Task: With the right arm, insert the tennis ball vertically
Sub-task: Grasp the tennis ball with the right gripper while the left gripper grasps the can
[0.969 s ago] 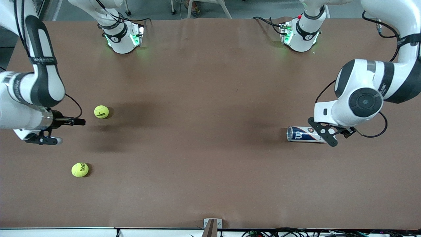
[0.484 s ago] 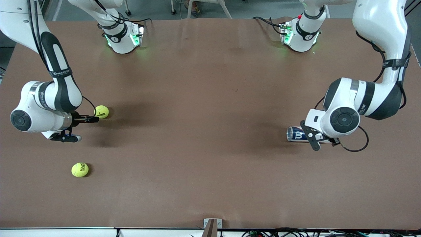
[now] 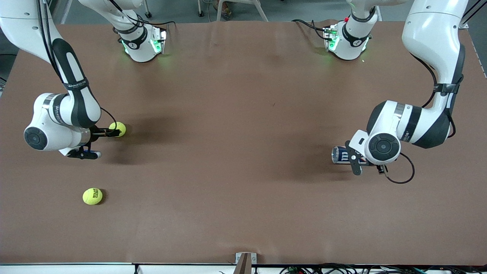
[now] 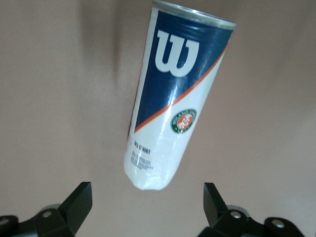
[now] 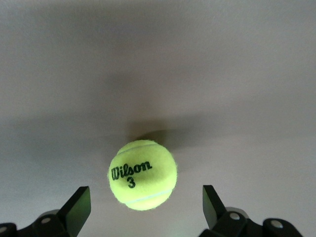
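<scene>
While the right gripper [image 3: 111, 133] has come down over the tennis ball [image 3: 118, 128], its jaws stand wide open and hold nothing. In the wrist view the ball lies on the counter [image 3: 236, 114] between the fingers [image 5: 74, 207]. The left gripper [image 3: 355, 161], jaws also open and empty, has come over the lying ball can [image 3: 341, 155], well apart from that ball. A second ball [image 3: 92, 196] lies nearer the camera. Grasping seems to be next.

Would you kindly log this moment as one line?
right gripper: open over Wilson ball | left gripper: open over lying can | second ball: untouched
</scene>
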`<control>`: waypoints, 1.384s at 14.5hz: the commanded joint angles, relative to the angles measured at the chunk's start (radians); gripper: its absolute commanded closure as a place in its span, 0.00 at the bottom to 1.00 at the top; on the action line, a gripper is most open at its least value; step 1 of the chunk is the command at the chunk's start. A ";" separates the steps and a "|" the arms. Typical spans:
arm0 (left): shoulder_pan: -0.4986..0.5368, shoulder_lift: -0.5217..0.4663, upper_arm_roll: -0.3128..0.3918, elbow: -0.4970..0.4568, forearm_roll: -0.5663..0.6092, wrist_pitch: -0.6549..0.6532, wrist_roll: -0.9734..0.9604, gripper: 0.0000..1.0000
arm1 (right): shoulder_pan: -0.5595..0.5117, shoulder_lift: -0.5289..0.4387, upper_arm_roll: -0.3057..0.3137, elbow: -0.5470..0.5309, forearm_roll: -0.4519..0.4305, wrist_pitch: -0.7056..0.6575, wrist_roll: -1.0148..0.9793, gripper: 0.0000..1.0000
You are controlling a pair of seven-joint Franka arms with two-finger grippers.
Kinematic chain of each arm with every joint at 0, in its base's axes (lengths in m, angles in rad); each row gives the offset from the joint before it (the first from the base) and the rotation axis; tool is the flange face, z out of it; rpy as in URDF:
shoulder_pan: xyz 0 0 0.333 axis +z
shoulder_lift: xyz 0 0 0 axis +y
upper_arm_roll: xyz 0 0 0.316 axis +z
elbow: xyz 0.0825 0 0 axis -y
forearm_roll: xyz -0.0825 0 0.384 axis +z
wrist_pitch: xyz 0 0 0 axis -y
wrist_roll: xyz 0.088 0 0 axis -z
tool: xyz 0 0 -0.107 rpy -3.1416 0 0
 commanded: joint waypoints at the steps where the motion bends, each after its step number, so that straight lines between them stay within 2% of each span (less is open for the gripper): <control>1: -0.009 -0.014 0.001 -0.061 0.067 0.056 -0.020 0.02 | -0.006 0.006 0.005 -0.022 0.016 0.029 0.006 0.00; 3: -0.015 -0.012 -0.004 -0.090 0.156 0.057 -0.102 0.02 | -0.002 0.013 0.005 -0.023 0.016 0.031 0.008 0.00; 9: -0.043 0.024 -0.002 -0.109 0.184 0.053 -0.150 0.04 | -0.008 0.049 0.007 -0.025 0.017 0.034 0.008 0.00; 13: -0.043 0.046 -0.002 -0.108 0.219 0.057 -0.150 0.04 | -0.003 0.053 0.007 -0.038 0.017 0.032 0.008 0.04; 14: -0.046 0.048 -0.002 -0.106 0.222 0.057 -0.152 0.04 | -0.003 0.053 0.007 -0.040 0.017 0.032 0.008 0.08; 17: -0.049 0.066 -0.002 -0.104 0.267 0.057 -0.155 0.04 | -0.003 0.053 0.007 -0.042 0.017 0.029 0.008 0.32; 19: -0.051 0.084 -0.002 -0.103 0.288 0.060 -0.176 0.05 | -0.003 0.053 0.008 -0.040 0.019 0.028 0.012 0.52; 20: -0.049 0.089 -0.002 -0.103 0.293 0.060 -0.194 0.05 | -0.003 0.052 0.008 -0.032 0.037 0.023 0.011 0.56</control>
